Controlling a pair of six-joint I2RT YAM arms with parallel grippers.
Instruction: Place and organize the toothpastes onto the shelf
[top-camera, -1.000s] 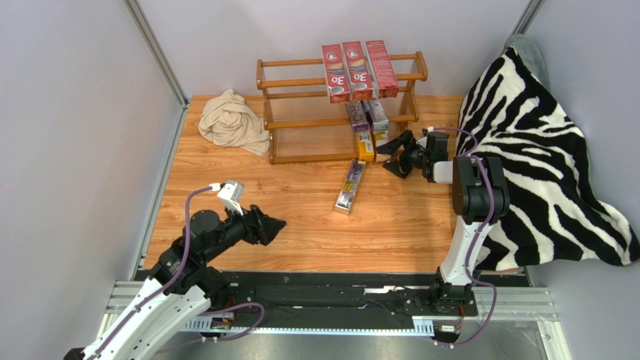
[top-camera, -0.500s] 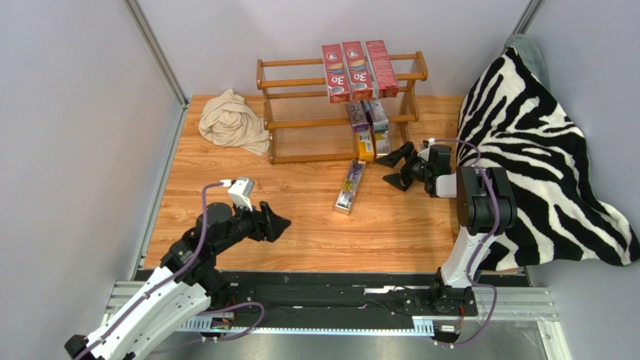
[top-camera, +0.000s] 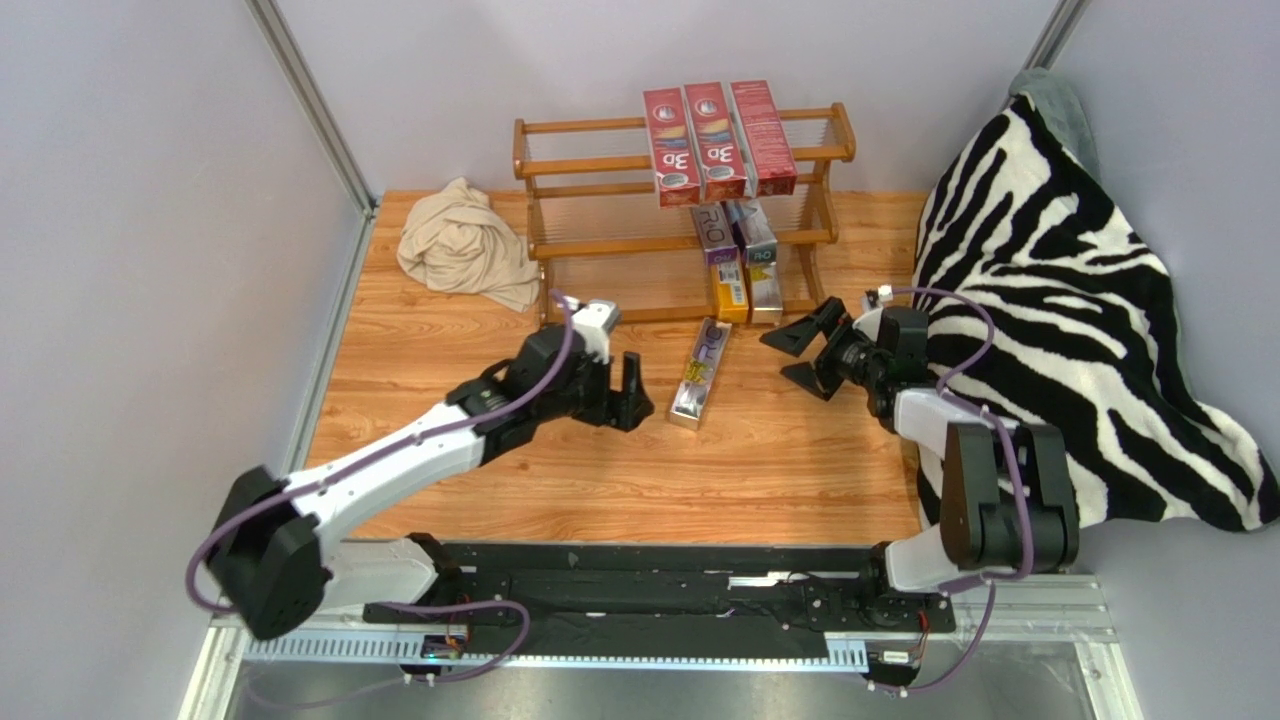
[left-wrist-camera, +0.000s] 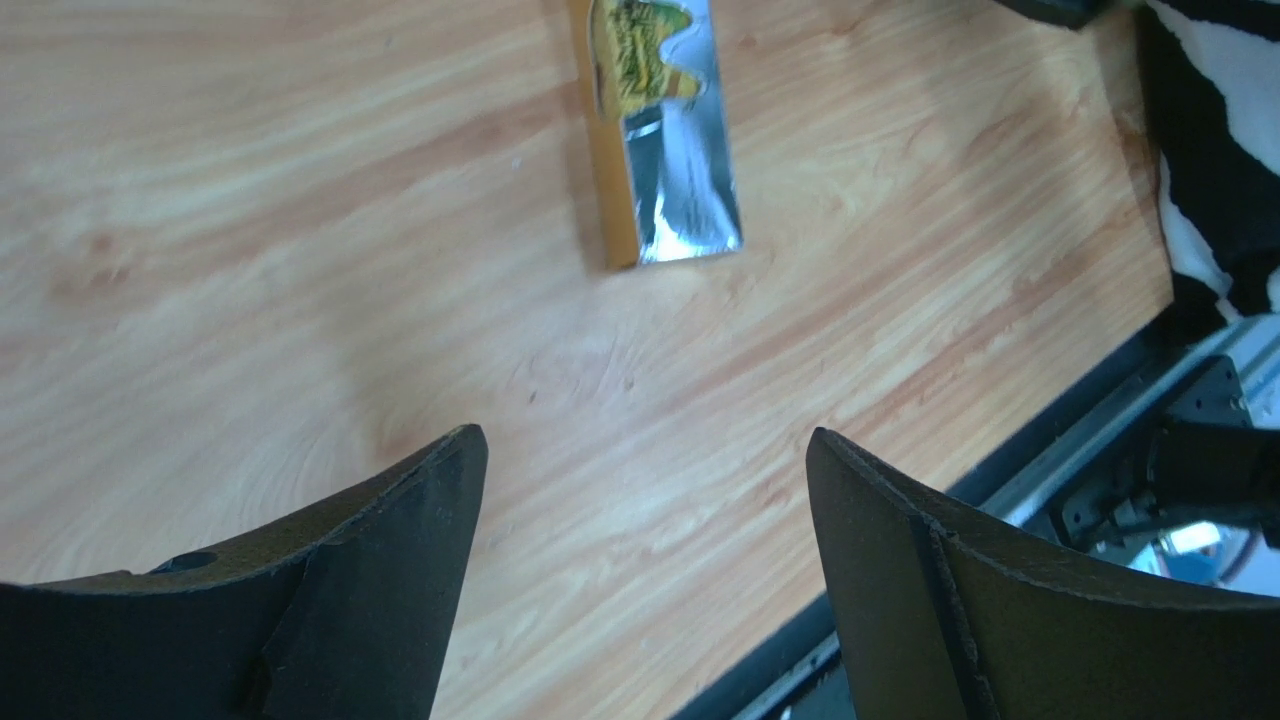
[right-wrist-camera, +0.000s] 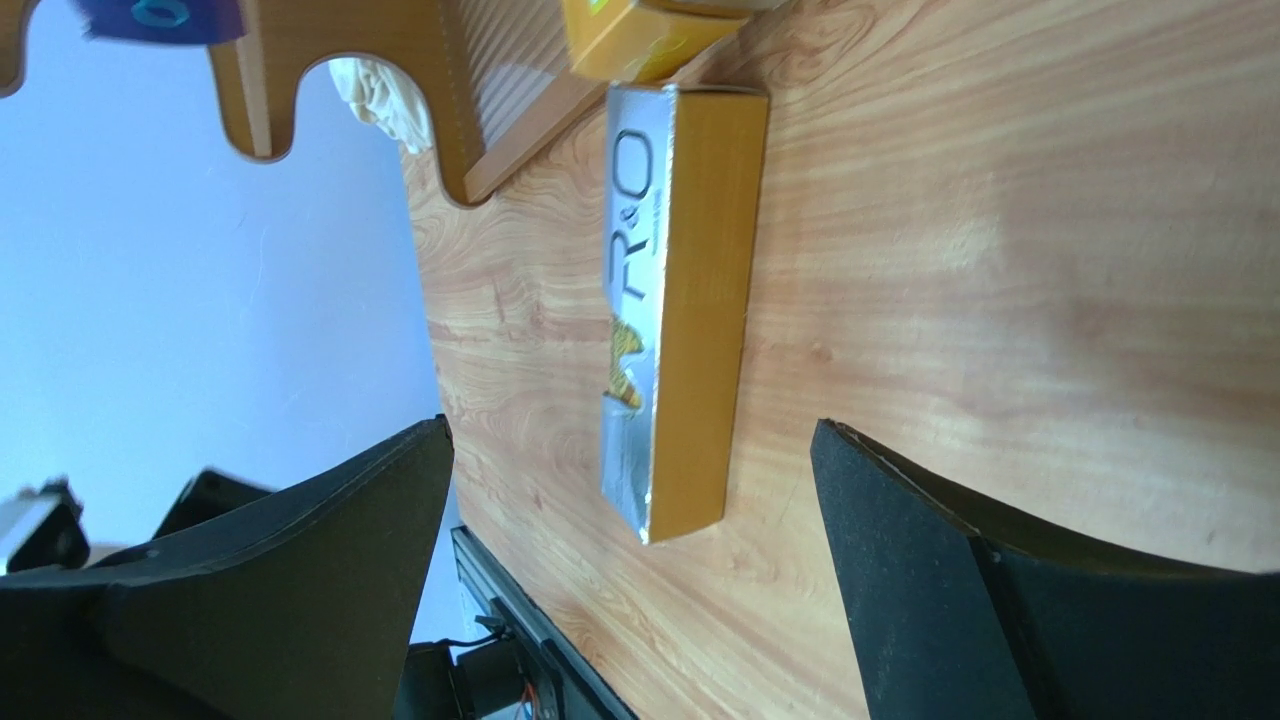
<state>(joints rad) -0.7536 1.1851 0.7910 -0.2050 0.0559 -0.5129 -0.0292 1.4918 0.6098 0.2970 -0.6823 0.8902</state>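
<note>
The shelf (top-camera: 609, 248) stands at the back of the table. Three red "3D" toothpastes (top-camera: 718, 143) lie across its top tier. Silver/purple ones (top-camera: 733, 233) sit on the middle tier, and an orange one (top-camera: 730, 294) on the bottom tier. One silver "PRO" carton (top-camera: 700, 371) lies loose on the table in front of the shelf. It also shows in the left wrist view (left-wrist-camera: 669, 135) and the right wrist view (right-wrist-camera: 676, 300). My left gripper (top-camera: 639, 393) is open and empty just left of it. My right gripper (top-camera: 778, 357) is open and empty just right of it.
A beige cloth (top-camera: 466, 240) lies left of the shelf. A zebra-striped blanket (top-camera: 1082, 300) covers the right side, close behind my right arm. Grey walls enclose the table. The black base rail (top-camera: 661, 578) runs along the near edge.
My left arm has swung forward and right, from the near left to beside the loose carton. My right gripper has drawn back from the shelf.
</note>
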